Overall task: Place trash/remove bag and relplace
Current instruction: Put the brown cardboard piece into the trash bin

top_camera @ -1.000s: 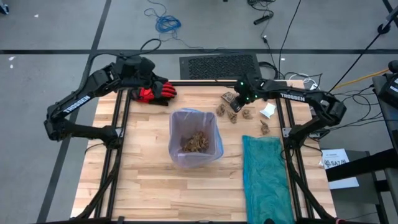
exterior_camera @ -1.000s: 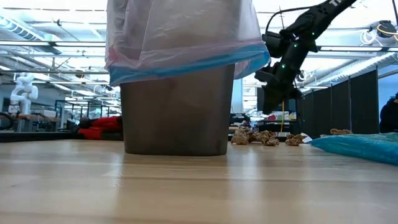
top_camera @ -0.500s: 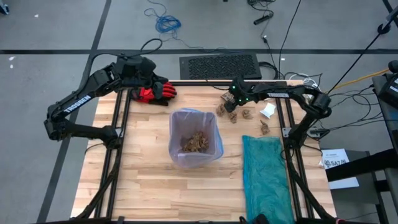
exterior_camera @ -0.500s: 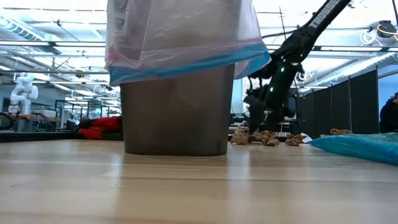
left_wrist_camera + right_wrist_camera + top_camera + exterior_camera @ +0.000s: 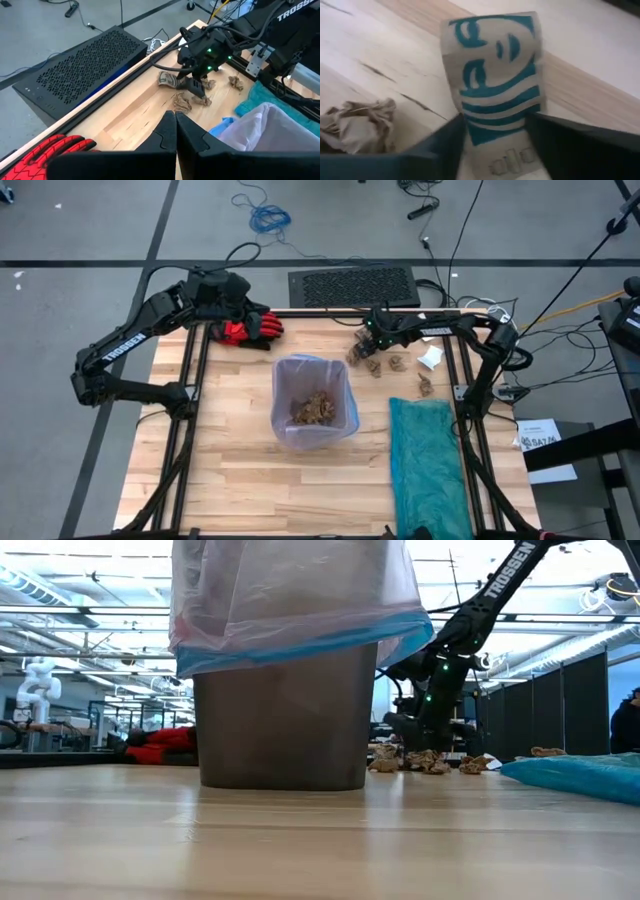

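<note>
A grey bin (image 5: 313, 402) lined with the pale lilac bag (image 5: 290, 600) stands mid-table, with brown trash inside. More tan trash lumps (image 5: 398, 363) lie on the far right of the table. My right gripper (image 5: 368, 342) is down among them, open. Its fingers (image 5: 445, 147) stand on either side of a flat tan paper piece with teal print (image 5: 495, 75), which lies on the wood. My left gripper (image 5: 175, 131) is shut on nothing and hangs above the far left corner, by the red glove (image 5: 250, 330). My right gripper comes from above, slanting down, with one finger at each side edge of the printed paper's near end (image 5: 495, 145). The paper lies flat on the table. Whether the fingers touch it, I cannot tell.
A teal-green plastic bag (image 5: 428, 460) lies along the right side of the table. A white paper scrap (image 5: 431, 358) sits near the far right edge. Black frame rails (image 5: 190, 430) run along both sides. Bare wood lies in front of the bin.
My right gripper has gone down from above the lumps to the tabletop and a little toward the table's left, ending over the printed paper piece. The bin, the bag and my left arm have kept still.
</note>
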